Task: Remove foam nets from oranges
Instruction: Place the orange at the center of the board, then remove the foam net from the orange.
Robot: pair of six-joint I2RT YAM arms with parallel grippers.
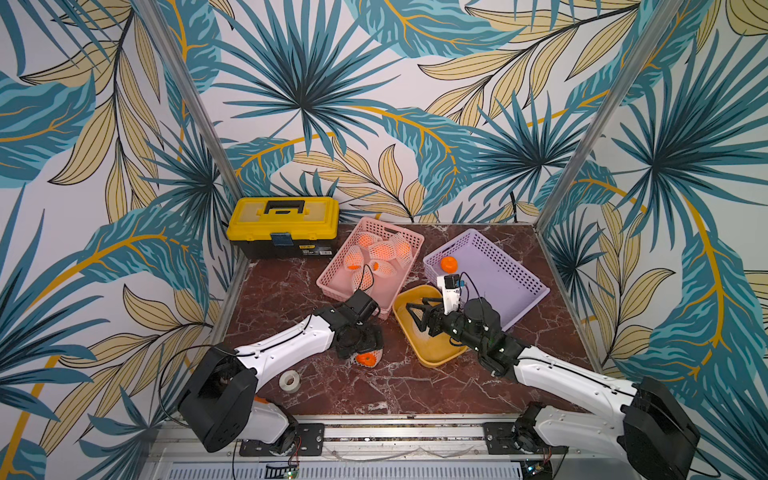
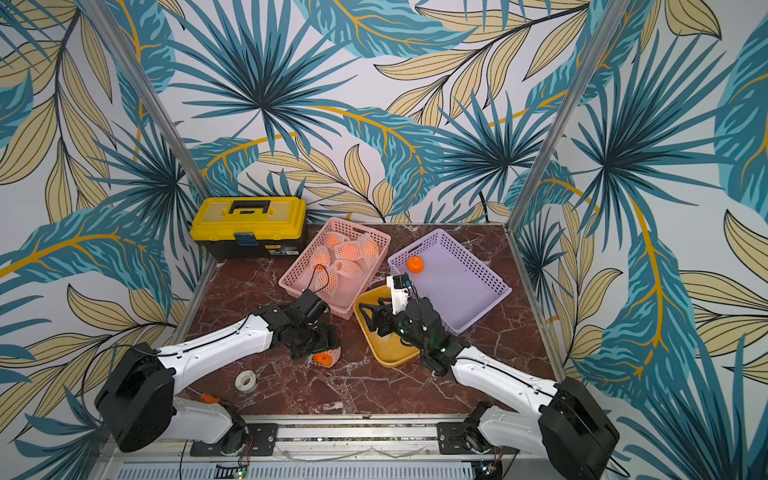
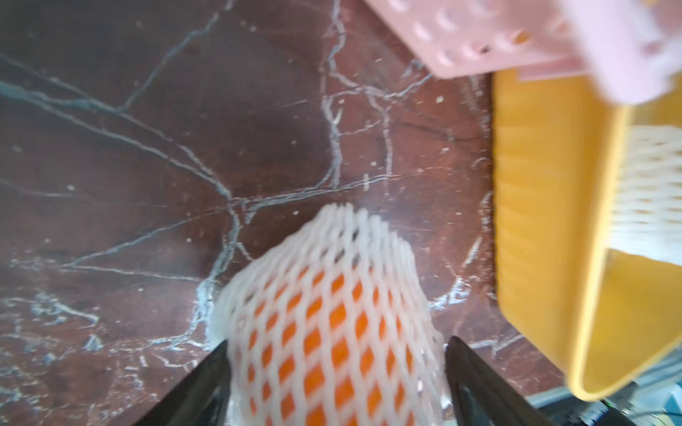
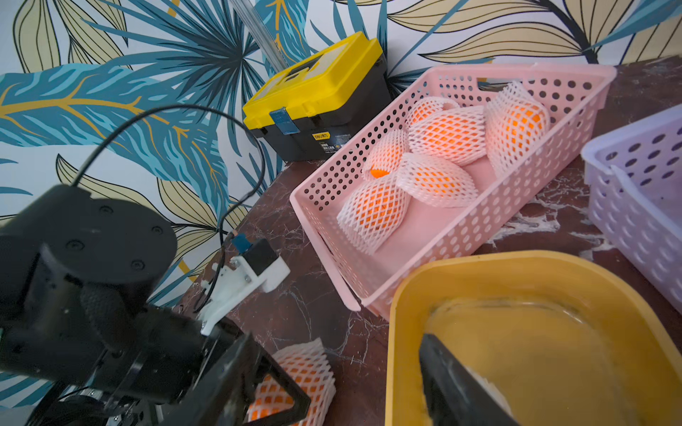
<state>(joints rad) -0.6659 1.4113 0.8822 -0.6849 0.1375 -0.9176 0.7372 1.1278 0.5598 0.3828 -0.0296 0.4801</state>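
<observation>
A netted orange [image 1: 365, 359] [image 3: 332, 295] lies on the marble table, its white foam net still round it. My left gripper [image 1: 360, 351] [image 3: 334, 343] stands open over it, one black finger on each side of the net. Several more oranges in foam nets [image 1: 382, 251] [image 4: 446, 136] are piled in the pink basket [image 1: 332, 274]. One bare orange [image 1: 449, 264] [image 2: 414, 264] sits in the purple basket [image 1: 498, 286]. My right gripper [image 1: 415, 318] [image 2: 368, 313] hangs open over the yellow tray [image 1: 432, 361]. An empty foam net [image 3: 653, 191] lies in that tray.
A yellow and black toolbox [image 1: 284, 226] stands at the back left corner. A white tape roll [image 1: 290, 381] lies near the front left, beside the left arm. The pink basket, yellow tray and purple basket stand close together mid-table. Patterned walls enclose three sides.
</observation>
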